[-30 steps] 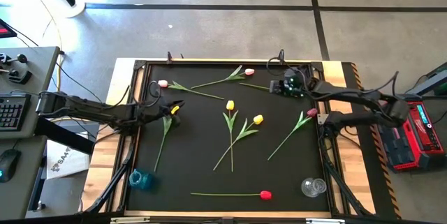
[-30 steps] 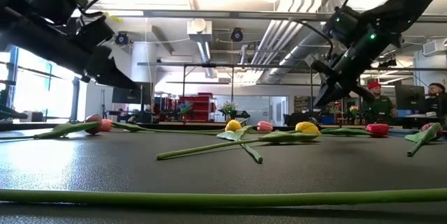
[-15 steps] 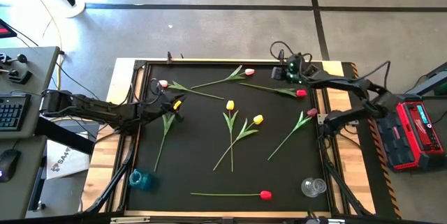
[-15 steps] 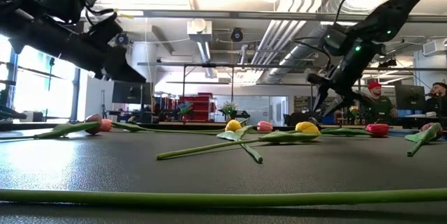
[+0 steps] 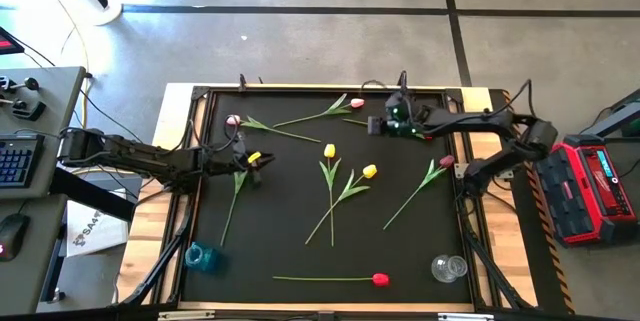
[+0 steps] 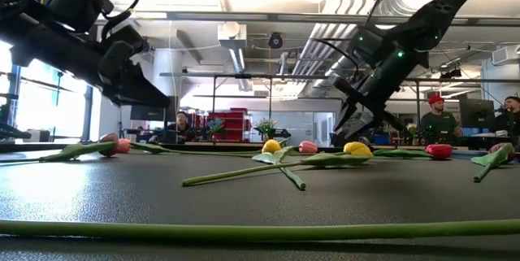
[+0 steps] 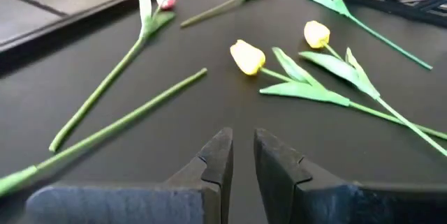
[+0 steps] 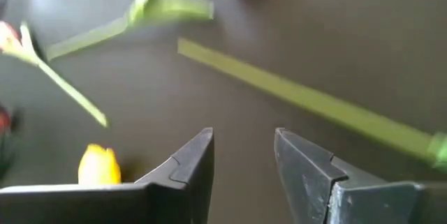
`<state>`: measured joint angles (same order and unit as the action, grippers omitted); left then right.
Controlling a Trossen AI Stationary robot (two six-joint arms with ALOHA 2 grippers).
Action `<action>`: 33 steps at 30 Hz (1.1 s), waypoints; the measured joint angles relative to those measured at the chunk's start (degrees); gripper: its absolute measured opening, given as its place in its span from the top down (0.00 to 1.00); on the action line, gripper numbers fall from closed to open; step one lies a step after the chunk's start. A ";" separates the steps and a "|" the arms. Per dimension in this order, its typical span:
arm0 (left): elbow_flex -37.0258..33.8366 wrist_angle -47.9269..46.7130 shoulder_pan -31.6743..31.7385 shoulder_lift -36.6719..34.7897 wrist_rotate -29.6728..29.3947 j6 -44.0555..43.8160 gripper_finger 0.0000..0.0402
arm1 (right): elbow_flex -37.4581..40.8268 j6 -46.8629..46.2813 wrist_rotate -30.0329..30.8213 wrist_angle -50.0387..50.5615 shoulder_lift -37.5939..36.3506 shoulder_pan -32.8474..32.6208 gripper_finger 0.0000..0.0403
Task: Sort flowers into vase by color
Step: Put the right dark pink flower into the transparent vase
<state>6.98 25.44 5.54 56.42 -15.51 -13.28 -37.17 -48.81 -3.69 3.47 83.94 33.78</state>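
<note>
The high view looks straight down from well above, taking in the whole black counter (image 5: 300,251). The low view sits at counter level, facing across into the room. Each wrist view looks close past its own jaws. High, low and left wrist views share the yellow tulips (image 5: 330,150) (image 6: 271,145) (image 7: 247,57).

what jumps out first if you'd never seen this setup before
Artificial tulips lie scattered flat over the black table, among them two yellow ones near the middle and a red one along the near edge. The right gripper hangs open above the far side, the left gripper over the left side with a narrow gap between its fingers. A blue vase and a clear vase wait at the near corners.
</note>
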 joint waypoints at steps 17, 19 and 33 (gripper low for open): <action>0.00 4.27 2.54 0.00 -3.05 9.48 0.88 | -1.45 -19.98 -8.21 29.17 -3.91 -12.42 0.65; 0.00 4.56 2.94 -0.02 -3.01 10.00 0.88 | -2.95 -21.24 -9.34 35.33 -5.15 -13.46 0.65; -0.02 4.49 3.89 0.00 1.69 10.51 0.88 | -5.97 -32.39 -5.34 58.02 -6.60 -21.29 0.75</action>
<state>6.96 29.93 9.43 56.42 -13.81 -2.76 -43.13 -81.20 -9.03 61.49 77.34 12.50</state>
